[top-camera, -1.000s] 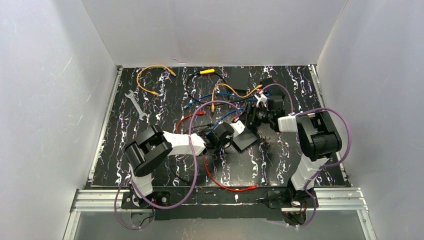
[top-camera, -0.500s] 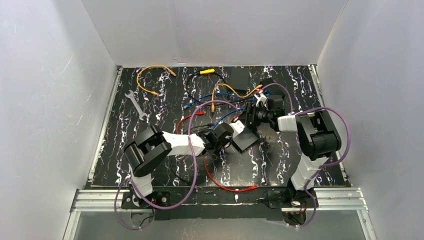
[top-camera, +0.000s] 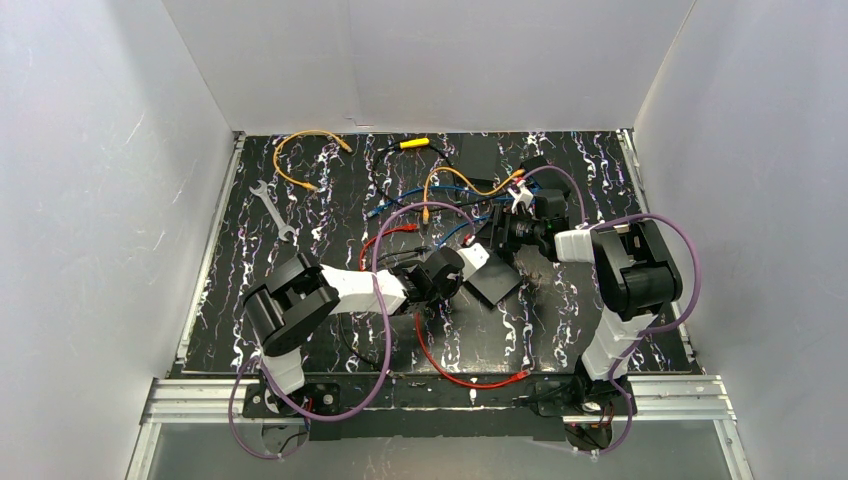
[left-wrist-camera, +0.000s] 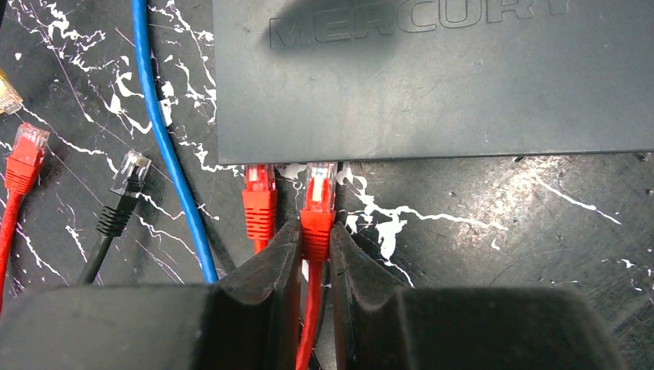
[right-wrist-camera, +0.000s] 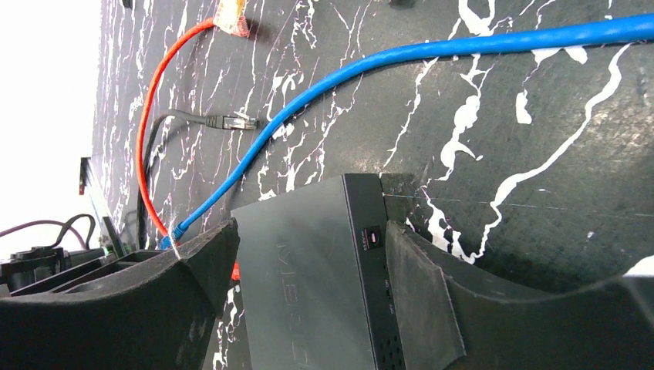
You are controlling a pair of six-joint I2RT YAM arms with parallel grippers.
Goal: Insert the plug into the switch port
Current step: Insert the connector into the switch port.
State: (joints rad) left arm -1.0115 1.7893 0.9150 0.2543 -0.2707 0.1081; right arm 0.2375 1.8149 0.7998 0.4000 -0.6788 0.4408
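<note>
From above, the left arm and right arm meet at the switch, a dark slab lying mid-tabletop among loose cables. From there the wrists hide both sets of jaws and the ports.

The left wrist view supplies what the top view hides. The left jaws are clamped on the boot of a red plug, one finger on each side of it. The plug's clear tip sits at the switch's near edge, under the lid's overhang. How far it has entered a port cannot be told from here. A second red plug lies just to its left, its tip at the same edge. Further left a blue cable runs past the switch's corner. A black plug and a third red plug lie loose on the tabletop beyond it.

The right wrist view shows the switch from its other end. The right jaws stand wide, one finger along each long side of the case and seemingly pressed against it. This view shows one side face of the switch with a small marking, but none of the port row. The blue cable crosses the tabletop beyond, with a black plug and a red cable further off.

Only the top view takes in the rest: a wrench at far left, a yellow cable behind it, and the red cable's loop trailing toward the arm bases.
</note>
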